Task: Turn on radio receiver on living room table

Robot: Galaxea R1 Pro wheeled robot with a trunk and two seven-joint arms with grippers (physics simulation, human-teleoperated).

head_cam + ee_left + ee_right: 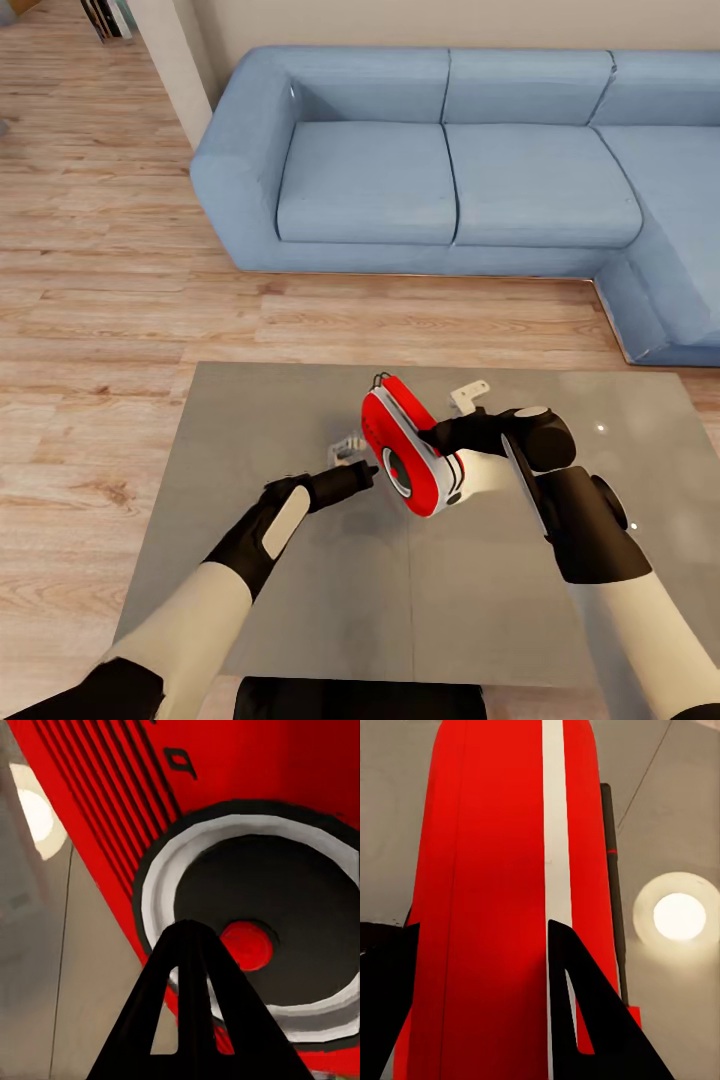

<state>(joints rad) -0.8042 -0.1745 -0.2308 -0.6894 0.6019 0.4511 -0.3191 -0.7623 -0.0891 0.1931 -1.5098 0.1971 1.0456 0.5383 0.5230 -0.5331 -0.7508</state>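
The red radio receiver stands on edge, tilted, over the middle of the grey table. Its face with the round dial is turned toward my left arm. My right gripper is shut on the radio's rim from the right. In the right wrist view its black fingers flank the red body and white band. My left gripper is shut, with its joined fingertips just short of the black dial beside the red centre knob.
A light blue sectional sofa runs along the far side and turns down at the right. A strip of wood plank floor separates it from the table. A white wall corner stands at the far left. Lamp glare reflects off the tabletop.
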